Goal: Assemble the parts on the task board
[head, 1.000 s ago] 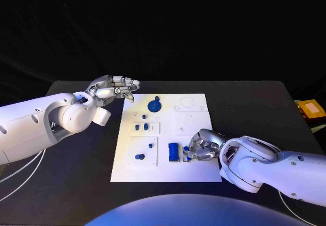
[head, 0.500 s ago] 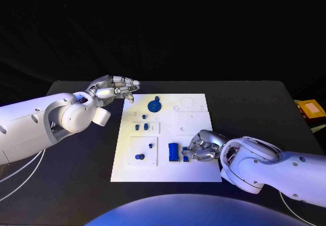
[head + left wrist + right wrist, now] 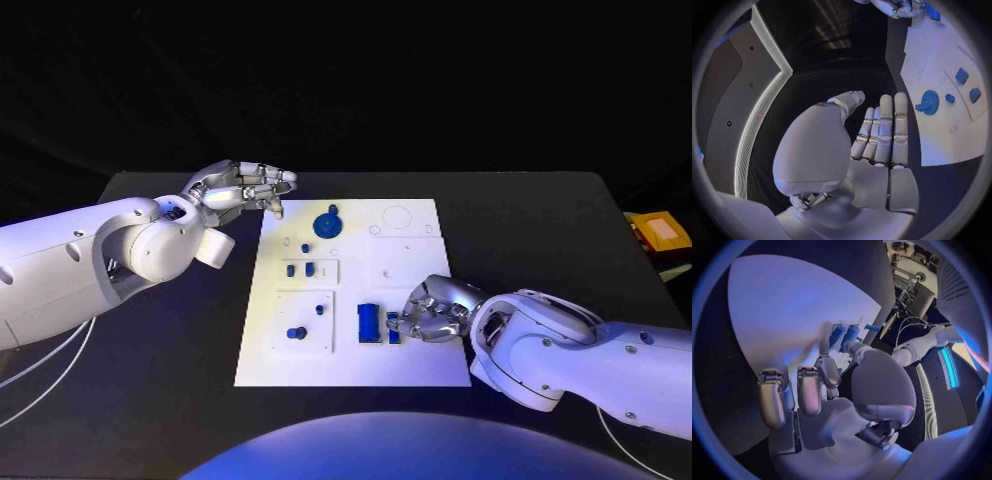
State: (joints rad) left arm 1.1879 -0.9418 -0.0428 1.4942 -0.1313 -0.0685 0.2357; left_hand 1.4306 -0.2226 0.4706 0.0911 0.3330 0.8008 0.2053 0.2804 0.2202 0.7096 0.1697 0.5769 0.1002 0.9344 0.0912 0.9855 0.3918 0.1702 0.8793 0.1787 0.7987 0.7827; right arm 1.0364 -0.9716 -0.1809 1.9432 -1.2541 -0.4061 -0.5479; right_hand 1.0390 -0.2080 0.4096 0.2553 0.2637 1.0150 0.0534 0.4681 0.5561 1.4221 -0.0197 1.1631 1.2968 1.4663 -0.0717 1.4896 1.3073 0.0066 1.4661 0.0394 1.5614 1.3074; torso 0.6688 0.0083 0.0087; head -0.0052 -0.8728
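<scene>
Fingers of the left hand [image 3: 238, 187] lie straight and close together, holding nothing, above the table [image 3: 159, 330] beside the far left corner of the white board [image 3: 418, 360]. On the board sit blue parts: a round one [image 3: 329, 221] far, a long block [image 3: 369, 322] near. The right hand [image 3: 430, 310] rests there, fingertips [image 3: 397, 327] pinching a small blue piece [image 3: 394, 320].

1. The right silver many-fingered hand [image 3: 430, 310] has stayed in place over the flat white rectangular task board [image 3: 411, 365].
2. Its fingers still sit against the small blue block part [image 3: 392, 327].
</scene>
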